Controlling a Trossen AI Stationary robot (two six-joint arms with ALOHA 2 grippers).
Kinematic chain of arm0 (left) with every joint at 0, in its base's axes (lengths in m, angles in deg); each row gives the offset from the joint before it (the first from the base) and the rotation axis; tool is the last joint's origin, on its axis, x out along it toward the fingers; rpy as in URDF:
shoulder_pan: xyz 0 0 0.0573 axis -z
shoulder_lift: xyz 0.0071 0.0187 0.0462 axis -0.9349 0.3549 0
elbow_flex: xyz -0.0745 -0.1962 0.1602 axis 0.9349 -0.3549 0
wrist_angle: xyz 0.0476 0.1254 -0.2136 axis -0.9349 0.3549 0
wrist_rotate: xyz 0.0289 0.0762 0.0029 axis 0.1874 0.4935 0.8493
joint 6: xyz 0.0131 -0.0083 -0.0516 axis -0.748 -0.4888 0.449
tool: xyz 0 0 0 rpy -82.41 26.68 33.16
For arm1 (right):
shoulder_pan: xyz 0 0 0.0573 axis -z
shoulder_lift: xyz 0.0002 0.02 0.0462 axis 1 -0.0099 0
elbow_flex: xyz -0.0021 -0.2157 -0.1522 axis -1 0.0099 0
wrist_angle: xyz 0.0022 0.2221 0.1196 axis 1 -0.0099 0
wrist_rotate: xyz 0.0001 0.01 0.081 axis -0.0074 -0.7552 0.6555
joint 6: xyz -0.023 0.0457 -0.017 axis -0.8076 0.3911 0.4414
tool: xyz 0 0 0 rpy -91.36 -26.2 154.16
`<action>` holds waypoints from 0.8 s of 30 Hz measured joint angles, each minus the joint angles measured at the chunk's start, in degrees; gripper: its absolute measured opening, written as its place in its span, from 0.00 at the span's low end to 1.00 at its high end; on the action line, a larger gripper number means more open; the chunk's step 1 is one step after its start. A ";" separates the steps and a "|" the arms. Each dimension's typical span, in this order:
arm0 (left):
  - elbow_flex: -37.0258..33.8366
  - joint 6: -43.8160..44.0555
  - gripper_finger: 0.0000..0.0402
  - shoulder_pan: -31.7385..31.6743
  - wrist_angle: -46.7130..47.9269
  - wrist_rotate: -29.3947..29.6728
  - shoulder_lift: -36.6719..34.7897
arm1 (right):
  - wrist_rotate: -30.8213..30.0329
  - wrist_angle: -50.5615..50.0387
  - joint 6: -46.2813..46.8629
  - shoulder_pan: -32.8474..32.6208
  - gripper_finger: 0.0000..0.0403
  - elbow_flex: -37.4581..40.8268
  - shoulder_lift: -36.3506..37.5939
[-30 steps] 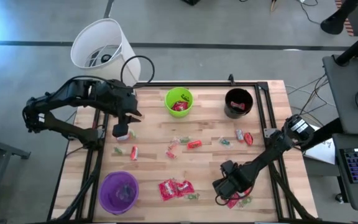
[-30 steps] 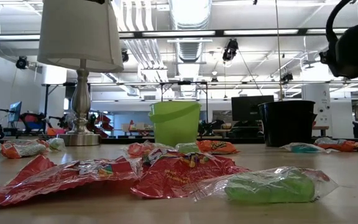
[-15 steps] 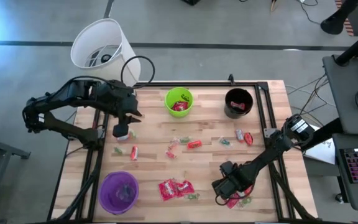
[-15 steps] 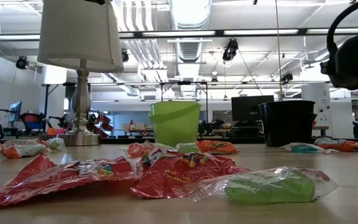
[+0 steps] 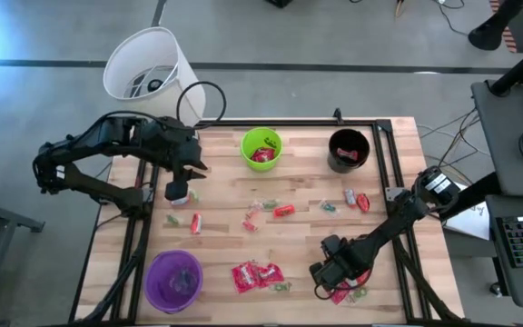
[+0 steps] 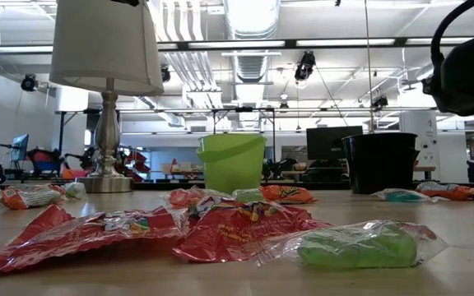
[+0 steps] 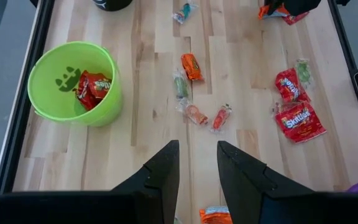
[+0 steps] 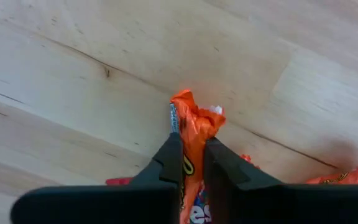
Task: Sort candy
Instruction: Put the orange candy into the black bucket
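Closing since a second ago, my right gripper (image 8: pixel 191 163) is now pinching an orange packet (image 8: pixel 194 134) at the near right; my left gripper (image 7: pixel 197 163) is hovering part-open at far left. Green cup (image 5: pixel 261 148) and black cup (image 5: pixel 349 150) are each holding candy; about seventeen pieces are remaining.

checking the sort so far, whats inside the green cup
One red packet lies inside the green cup. The packet covers part of the cup's floor, so anything under it is hidden.

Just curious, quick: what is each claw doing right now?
Left gripper: open, holding nothing.
Right gripper: shut on an orange candy packet.
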 joint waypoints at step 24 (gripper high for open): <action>0.00 0.44 0.23 0.00 -0.43 0.07 0.16 | -14.83 -20.37 -4.59 5.98 0.03 -10.25 7.09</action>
